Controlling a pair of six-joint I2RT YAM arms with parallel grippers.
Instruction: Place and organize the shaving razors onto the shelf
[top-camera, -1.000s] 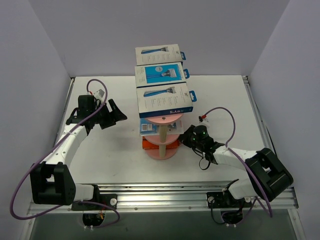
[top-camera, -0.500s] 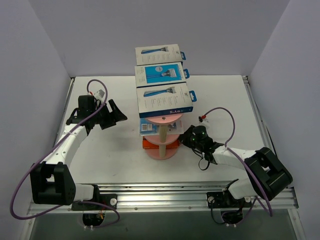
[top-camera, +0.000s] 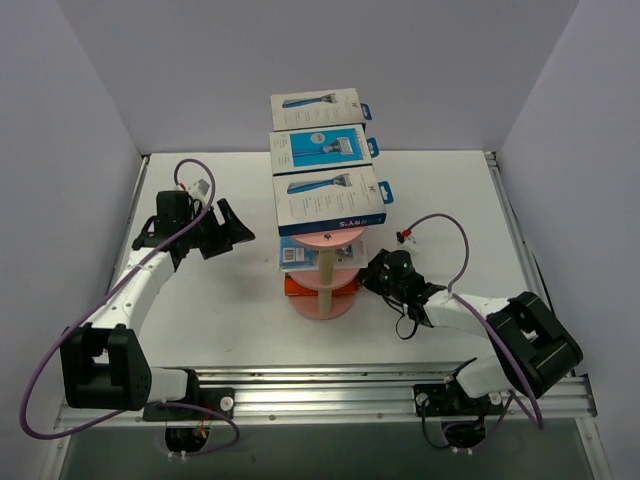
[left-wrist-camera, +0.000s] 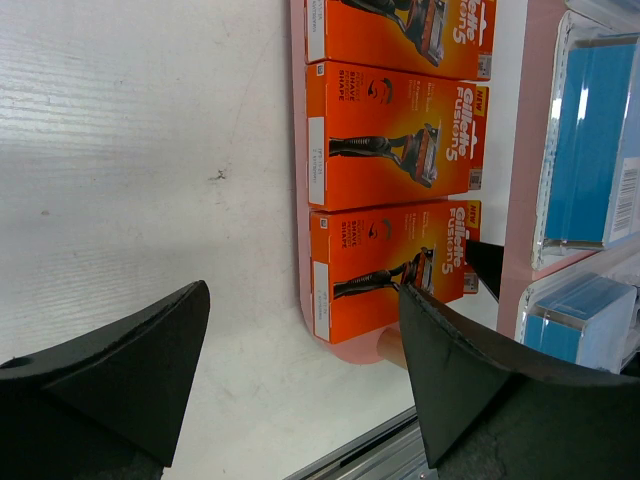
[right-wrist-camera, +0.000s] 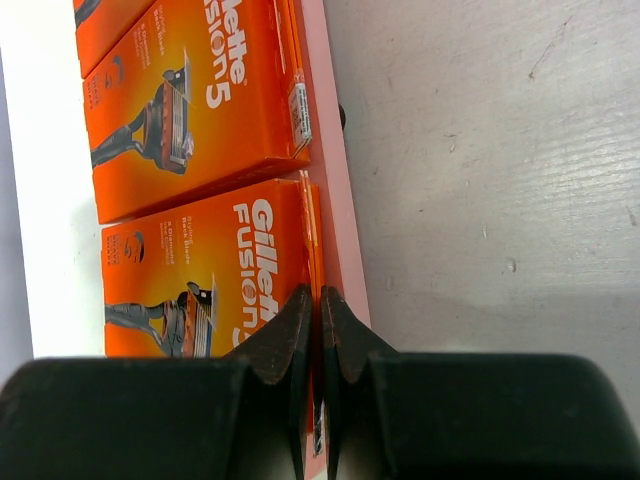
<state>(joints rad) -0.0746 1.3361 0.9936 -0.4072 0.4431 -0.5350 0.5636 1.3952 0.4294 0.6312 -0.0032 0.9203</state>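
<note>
Atop the pink shelf (top-camera: 322, 306), two white boxes (top-camera: 328, 199) and one blue box (top-camera: 320, 148); three orange packs (left-wrist-camera: 395, 135) lowest, two clear blister packs (left-wrist-camera: 590, 140) visible between. Left gripper (left-wrist-camera: 302, 292) spread wide, empty; right gripper (right-wrist-camera: 320, 300) clenched on an orange pack's edge tab.

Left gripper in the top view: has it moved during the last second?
No. The left gripper stands where it was, at the same gap left of the shelf and its beige post.
</note>
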